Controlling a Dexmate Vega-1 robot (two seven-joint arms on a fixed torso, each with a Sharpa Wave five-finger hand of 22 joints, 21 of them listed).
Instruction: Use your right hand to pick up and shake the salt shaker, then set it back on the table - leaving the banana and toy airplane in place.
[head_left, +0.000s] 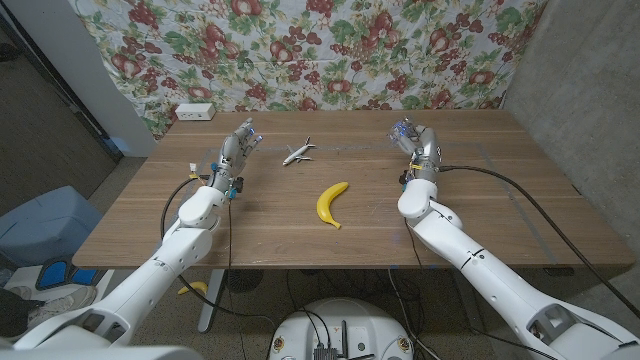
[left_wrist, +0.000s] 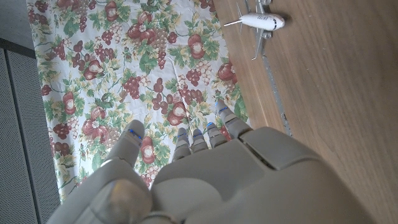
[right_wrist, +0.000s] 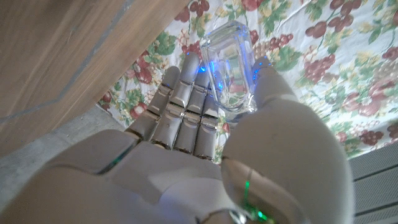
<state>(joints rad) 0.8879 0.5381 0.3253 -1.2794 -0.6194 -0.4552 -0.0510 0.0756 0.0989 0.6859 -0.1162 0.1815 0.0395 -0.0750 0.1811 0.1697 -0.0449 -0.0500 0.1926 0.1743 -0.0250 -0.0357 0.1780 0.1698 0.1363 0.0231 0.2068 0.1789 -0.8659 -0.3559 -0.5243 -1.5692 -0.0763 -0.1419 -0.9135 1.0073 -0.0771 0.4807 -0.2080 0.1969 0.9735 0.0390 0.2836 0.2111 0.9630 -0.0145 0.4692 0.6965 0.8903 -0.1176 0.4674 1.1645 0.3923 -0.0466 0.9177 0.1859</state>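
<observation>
My right hand (head_left: 417, 145) grips the clear glass salt shaker (right_wrist: 229, 65), lifted off the table on the right side; in the right wrist view the shaker sits between thumb and fingers (right_wrist: 186, 99). In the head view the shaker (head_left: 403, 131) peeks out at the hand's top. A yellow banana (head_left: 331, 203) lies at the table's middle. The small white toy airplane (head_left: 297, 153) stands behind it, and is also in the left wrist view (left_wrist: 262, 21). My left hand (head_left: 236, 150) is held up on the left, fingers (left_wrist: 199, 140) apart, holding nothing.
A white power strip (head_left: 195, 113) lies at the back left of the wooden table (head_left: 500, 200). A floral cloth (head_left: 320, 50) hangs behind the table. A blue bin (head_left: 40, 225) stands on the floor to the left.
</observation>
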